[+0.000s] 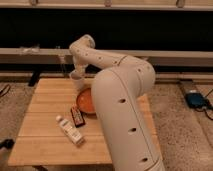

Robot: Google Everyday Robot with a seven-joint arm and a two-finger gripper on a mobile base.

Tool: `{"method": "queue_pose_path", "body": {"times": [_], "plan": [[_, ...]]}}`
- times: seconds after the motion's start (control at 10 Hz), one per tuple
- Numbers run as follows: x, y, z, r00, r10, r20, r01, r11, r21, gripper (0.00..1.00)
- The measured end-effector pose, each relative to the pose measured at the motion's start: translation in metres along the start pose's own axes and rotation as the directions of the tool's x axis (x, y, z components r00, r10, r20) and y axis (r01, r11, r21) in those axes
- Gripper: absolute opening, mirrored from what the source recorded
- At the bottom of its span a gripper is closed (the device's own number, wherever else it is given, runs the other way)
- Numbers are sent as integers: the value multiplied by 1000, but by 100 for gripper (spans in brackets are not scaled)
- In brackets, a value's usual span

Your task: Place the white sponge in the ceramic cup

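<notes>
The ceramic cup (76, 76) is a small pale round cup at the far side of the wooden table (45, 100), just behind the orange bowl. My gripper (76, 70) hangs down at a slant from the white arm, right above the cup and at its rim. The white sponge does not show on its own; the gripper and the cup cover that spot.
A wide orange bowl (85, 102) sits mid-table, partly behind my large white arm (125, 105). A dark rectangular bar (77, 116) lies in front of it and a white labelled tube (70, 130) lies nearer the front. A dark wall and rail run behind the table.
</notes>
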Motion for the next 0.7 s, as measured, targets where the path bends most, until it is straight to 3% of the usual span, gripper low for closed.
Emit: {"method": "queue_pose_path", "body": {"times": [0.3,0.7], "plan": [[19,20,-6,999,-30,-14,29,998,-49,80],[34,35,-7,998,-65,-19,64,995,-79,80]]}}
